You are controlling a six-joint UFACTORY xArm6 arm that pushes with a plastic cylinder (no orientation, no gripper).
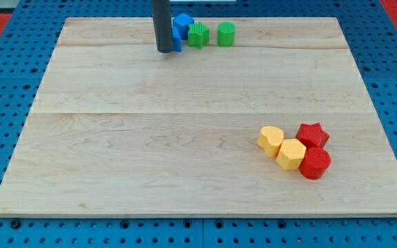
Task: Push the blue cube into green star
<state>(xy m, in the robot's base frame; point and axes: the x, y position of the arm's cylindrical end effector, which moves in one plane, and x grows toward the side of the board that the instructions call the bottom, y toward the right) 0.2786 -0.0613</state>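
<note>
No fingers or jaws are fitted to this arm, so nothing is spread, pressed together or pinched; only a straight dark rod [163, 24] is seen, coming down from the view's top edge. My tip [165, 52] is set on the wooden board [185, 138] near its top edge, left of centre. The tip is placed just at the view's left of the blue cube [181, 29], w/ the rod close to the cube's left side; contact looks likely but can't be confirmed from this angle. A 2nd blue piece [177, 45] is glimpsed low beside the rod's right edge, partly hidden, shape not made out; whether it is part of the same cube can't be told.

The blue cube is found at the board's top, immediately left of the green star [198, 34]; the two appear touching or nearly so. A green cylinder [226, 34] is seen just to the star's right, w/ a small gap between them.

Well apart, toward the view's bottom right, a tight cluster of 4 blocks is seen: a yellow block w/ a rounded, heart-like shape [270, 140], a yellow hexagon [291, 153] touching it on the lower right, a red star [313, 135] above right, and a red cylinder [315, 163] at the cluster's bottom right. The board is laid on a blue pegboard surface [5, 83].
</note>
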